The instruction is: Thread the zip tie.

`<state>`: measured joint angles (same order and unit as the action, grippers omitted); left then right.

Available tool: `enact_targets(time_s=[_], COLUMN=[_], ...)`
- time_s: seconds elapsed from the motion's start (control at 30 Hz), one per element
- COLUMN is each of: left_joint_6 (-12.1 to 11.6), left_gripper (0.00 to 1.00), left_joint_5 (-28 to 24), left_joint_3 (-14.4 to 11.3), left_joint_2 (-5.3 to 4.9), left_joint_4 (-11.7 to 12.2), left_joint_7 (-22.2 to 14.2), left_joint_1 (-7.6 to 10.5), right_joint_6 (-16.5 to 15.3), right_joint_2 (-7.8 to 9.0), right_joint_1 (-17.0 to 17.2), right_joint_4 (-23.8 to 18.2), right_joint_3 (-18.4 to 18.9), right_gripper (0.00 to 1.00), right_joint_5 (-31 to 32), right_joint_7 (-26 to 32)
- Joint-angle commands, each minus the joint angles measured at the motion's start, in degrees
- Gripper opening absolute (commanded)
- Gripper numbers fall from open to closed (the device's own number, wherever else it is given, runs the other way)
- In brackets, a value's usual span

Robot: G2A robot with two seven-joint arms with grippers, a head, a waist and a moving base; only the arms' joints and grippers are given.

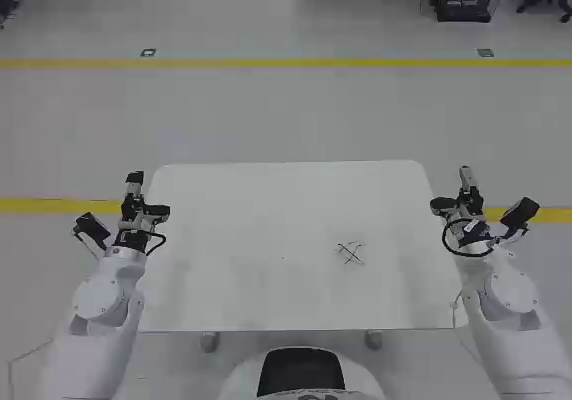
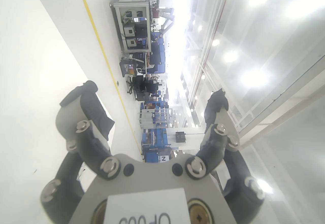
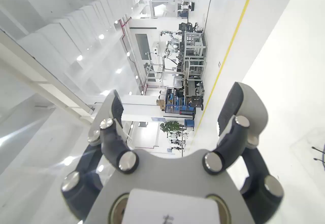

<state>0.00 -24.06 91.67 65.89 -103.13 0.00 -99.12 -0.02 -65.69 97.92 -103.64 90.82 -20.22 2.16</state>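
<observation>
My left tool (image 1: 134, 182) hangs at the left edge of the table (image 1: 266, 220), about level with the table's far half, pointing away from me toward the room. In the left wrist view its fingers (image 2: 85, 100) stand wide apart, with the far hall showing through the gap between them.

My right tool (image 1: 466, 178) hangs just past the table's right edge, also pointing outward. In the right wrist view its fingers (image 3: 236, 100) are spread open in the same way, and the white table runs along one side of them.

The zip tie (image 1: 351, 253) lies flat on the table's right half, nearer the front edge than the far one. It shows as thin dark strips crossed like an X. It is too small for me to tell whether that is one tie or two. It lies well apart from both tools and closer to my right one.

A yellow line (image 1: 286, 63) runs across the floor (image 1: 286, 110) beyond the table, and a second line passes behind the table at the level of my tools.
</observation>
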Motion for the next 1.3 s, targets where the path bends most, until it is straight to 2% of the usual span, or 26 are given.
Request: enact_targets(time_s=[0.0,0.13,0.2,0.53,0.57,0.6,0.77,0.93,1.0,1.27], left_joint_6=[0.0,0.0,0.0,0.0,0.0,0.0,0.0,0.0,0.0,0.0], left_gripper=[1.0,1.0,1.0,1.0,1.0,1.0,1.0,1.0,1.0,1.0], left_joint_5=[0.0,0.0,0.0,0.0,0.0,0.0,0.0,0.0,0.0,0.0], left_joint_3=[0.0,0.0,0.0,0.0,0.0,0.0,0.0,0.0,0.0,0.0], left_joint_2=[0.0,0.0,0.0,0.0,0.0,0.0,0.0,0.0,0.0,0.0], left_joint_4=[0.0,0.0,0.0,0.0,0.0,0.0,0.0,0.0,0.0,0.0], left_joint_7=[0.0,0.0,0.0,0.0,0.0,0.0,0.0,0.0,0.0,0.0], left_joint_1=[0.0,0.0,0.0,0.0,0.0,0.0,0.0,0.0,0.0,0.0], right_joint_6=[1.5,4.83,4.42,4.42,4.28,4.95,6.61,5.6,3.21,3.21], right_joint_2=[0.16,0.49,0.59,0.59,0.73,1.15,1.84,2.06,2.09,2.09], right_joint_1=[-0.9,-2.56,-2.79,-2.79,-3.24,-4.73,-10.74,-15.86,-16.7,-16.7], right_joint_4=[0.3,1.03,1.28,1.28,0.71,0.63,2.99,5.73,6.47,6.47], right_joint_3=[-0.95,-3.8,-4.75,-4.75,-4.92,-5.24,-7.41,-11.95,-13.71,-13.71], right_gripper=[1.0,1.0,1.0,1.0,1.0,1.0,1.0,1.0,1.0,1.0], right_joint_5=[5.54,12.99,14.9,14.9,16.87,22.08,31.28,39.96,41.99,41.99], right_joint_7=[2.31,8.53,11.08,11.08,12.09,15.78,25.17,31.4,33.5,33.5])
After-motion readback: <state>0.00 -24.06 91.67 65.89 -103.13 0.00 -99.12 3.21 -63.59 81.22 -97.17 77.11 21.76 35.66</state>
